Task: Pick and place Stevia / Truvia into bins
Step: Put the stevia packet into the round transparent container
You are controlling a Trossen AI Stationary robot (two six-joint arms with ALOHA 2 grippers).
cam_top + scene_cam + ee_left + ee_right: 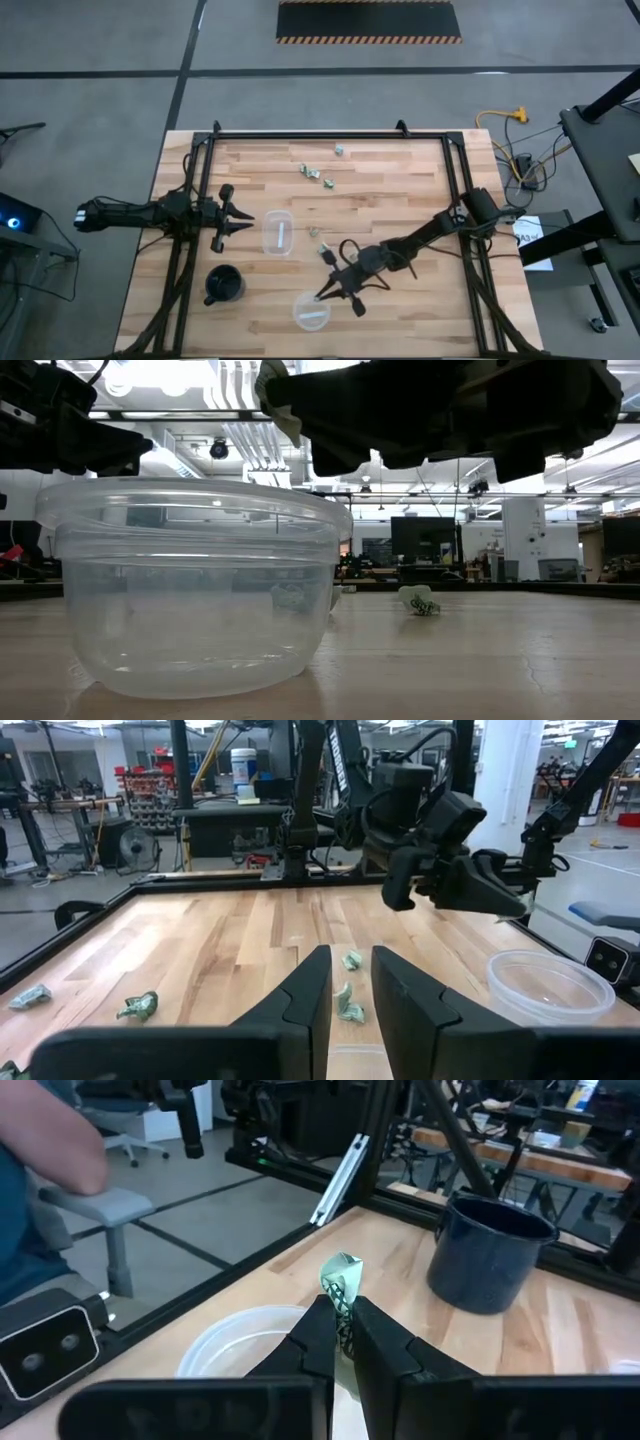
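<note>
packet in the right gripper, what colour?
Pale green packet with a dark pattern; right wrist view shows it best.

Table point(400, 200): pale wood planks, matt, visible grain. Round bin point(195, 595): clear plastic, glossy, smooth. Square bin point(278, 232): clear plastic too. Packet point(342, 1280) in right gripper point(343, 1342): crumpled green-white paper. Mug point(488, 1250): dark, dull sheen, enamel-like. Gripper fingers point(300, 1000): matt black plastic.

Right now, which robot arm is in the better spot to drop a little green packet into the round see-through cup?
The right one. Its gripper is shut on a pale green paper packet, directly over the round clear plastic cup. The left gripper waits beside the squarish clear container, empty.
</note>
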